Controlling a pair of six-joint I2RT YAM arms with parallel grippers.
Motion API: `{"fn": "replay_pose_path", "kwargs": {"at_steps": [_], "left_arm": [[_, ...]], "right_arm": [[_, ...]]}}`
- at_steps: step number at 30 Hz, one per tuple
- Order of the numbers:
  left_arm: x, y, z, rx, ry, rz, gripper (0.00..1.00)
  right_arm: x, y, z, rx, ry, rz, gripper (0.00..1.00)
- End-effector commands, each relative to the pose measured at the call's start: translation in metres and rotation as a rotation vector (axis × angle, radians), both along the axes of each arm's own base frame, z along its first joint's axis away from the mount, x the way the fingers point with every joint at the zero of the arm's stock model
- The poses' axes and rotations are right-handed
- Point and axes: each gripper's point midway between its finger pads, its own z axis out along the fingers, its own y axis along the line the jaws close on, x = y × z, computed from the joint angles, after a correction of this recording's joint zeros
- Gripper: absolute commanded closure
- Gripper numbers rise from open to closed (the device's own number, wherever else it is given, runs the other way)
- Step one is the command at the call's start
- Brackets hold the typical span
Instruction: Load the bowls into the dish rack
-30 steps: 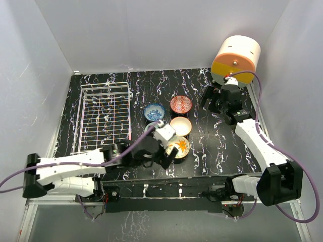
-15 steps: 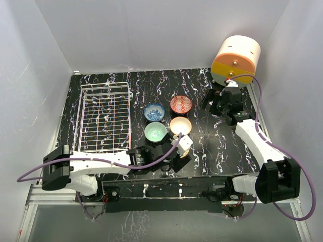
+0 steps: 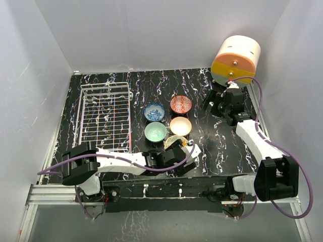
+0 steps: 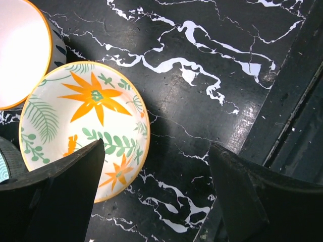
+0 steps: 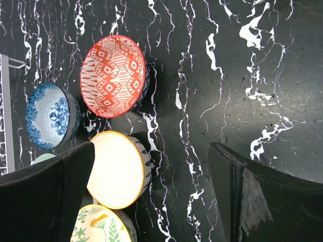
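A round orange-and-cream unit [image 3: 235,61] stands at the marbled table's [image 3: 217,142] far-right corner.

The left arm [image 3: 118,161] lies low along the near edge of the tabletop, stretched rightward. The left gripper [image 3: 182,160] sits near the middle of that edge, jaws spread wide. The right arm [image 3: 252,136] reaches along the right edge toward the far right corner, and the right gripper [image 3: 214,102] gapes wide too.

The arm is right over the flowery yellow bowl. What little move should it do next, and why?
Probably lower a little and pinch the rim. In the left wrist view the left gripper is open, and one edge of the yellow bowl sits between its fingers, not yet gripped. The dish rack holds no bowls, so this one needs lifting first.
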Motion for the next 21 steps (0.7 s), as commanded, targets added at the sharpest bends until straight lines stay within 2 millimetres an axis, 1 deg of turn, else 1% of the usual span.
{"fn": "replay_pose_path", "kwargs": {"at_steps": [1,5,10,14,19,21], "left_arm": [[0.010,-0.009,0.001,-0.012,-0.032,0.001,0.19],[0.021,-0.007,-0.013,0.024,-0.064,0.035,0.22],[0.040,-0.004,-0.017,0.021,-0.103,0.086,0.23],[0.049,-0.003,-0.021,0.030,-0.107,0.105,0.26],[0.045,-0.003,-0.038,0.061,-0.062,0.092,0.34],[0.041,-0.002,-0.043,0.063,-0.042,0.091,0.35]], "right_arm": [[0.009,0.002,0.010,0.025,-0.059,0.006,0.02],[0.009,0.002,0.009,0.032,-0.060,0.011,0.02],[0.009,0.003,0.005,0.041,-0.058,0.021,0.02],[0.010,0.003,0.003,0.038,-0.054,0.022,0.02],[0.010,0.000,0.003,0.035,-0.054,0.015,0.02],[0.010,-0.001,0.003,0.035,-0.054,0.012,0.02]]}}
